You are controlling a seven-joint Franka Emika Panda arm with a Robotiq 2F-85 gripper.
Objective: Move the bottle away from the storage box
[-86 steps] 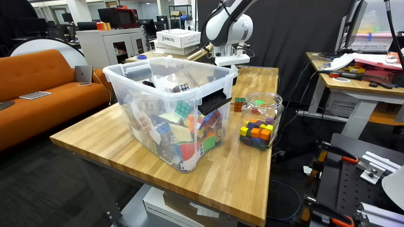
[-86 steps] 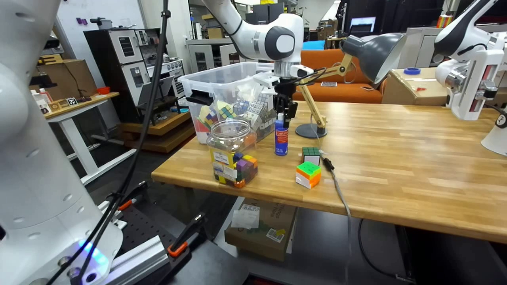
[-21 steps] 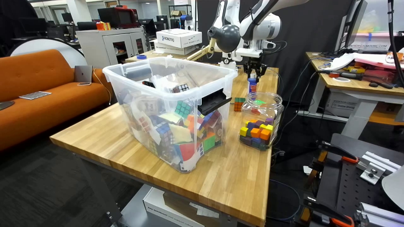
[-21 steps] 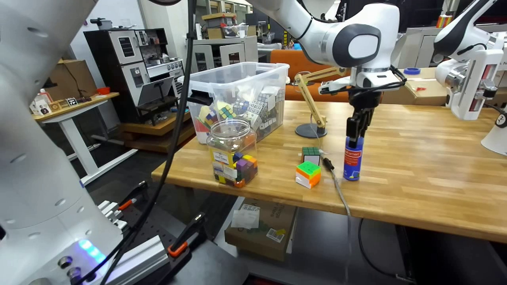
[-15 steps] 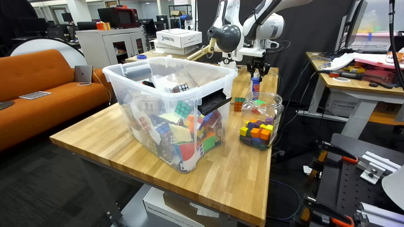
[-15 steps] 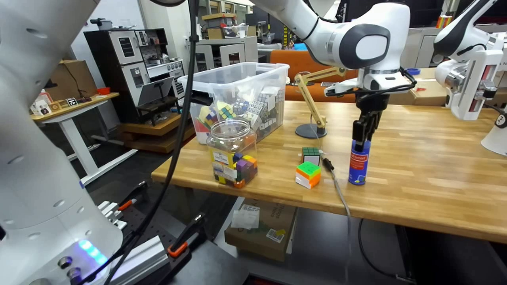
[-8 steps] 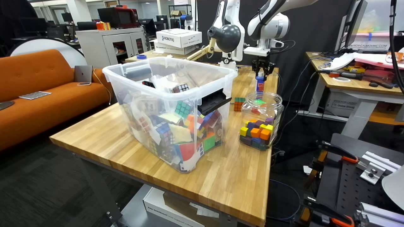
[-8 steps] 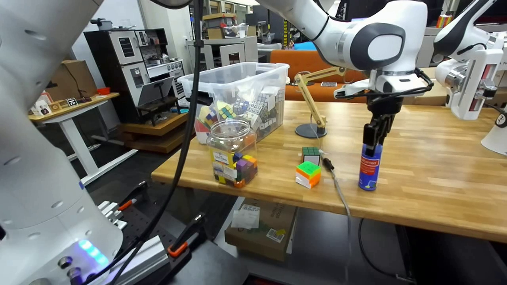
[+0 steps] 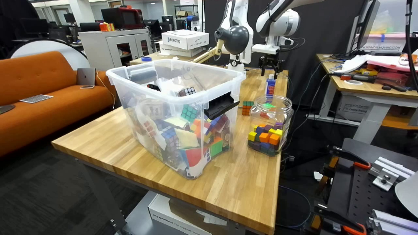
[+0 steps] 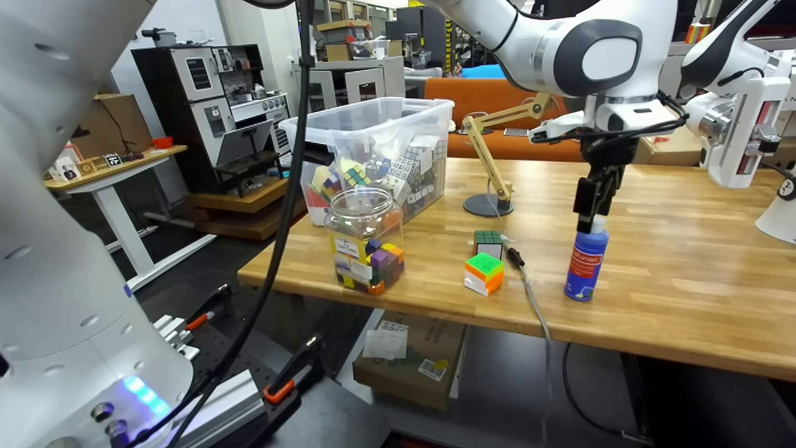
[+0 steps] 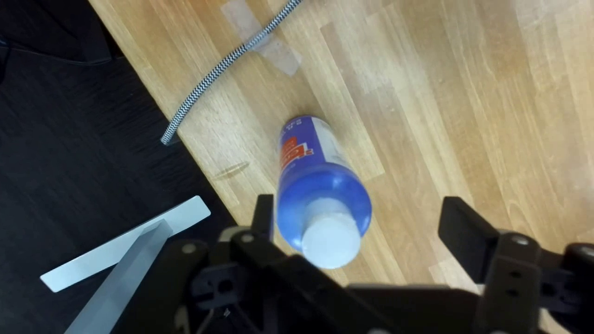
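My pincer [image 11: 357, 213] is spread wide and has hold of nothing. The white cap [image 11: 331, 242] of the bottle [image 10: 585, 264] lies between its two sides: in the wrist view one finger [image 11: 264, 214] sits right by the blue shoulder, so near that I cannot tell whether it touches, while my other finger is well apart, bare wood showing in the gap. The bottle, blue with a red label, stands on the counter [image 10: 684, 280] near the edge, and in an exterior view it seems to lean a little.

I see the storage box [image 10: 351, 138] well apart from it, clear plastic with a black latch handle [image 9: 220, 105], cube puzzles [image 10: 403, 169] showing through the wall in both exterior views. In an exterior view a wooden-armed lamp [image 10: 487, 155], a cube [image 10: 489, 244] with a dark green top and, close in front, a brighter cube [image 10: 484, 275] come between box and bottle. A grey cord [image 10: 530, 295] runs over the counter's edge near the bottle. A small clear tub [image 10: 353, 225] of coloured blocks [image 10: 387, 261] stands near the box; in an exterior view its rim is in front of the bottle's lower end.
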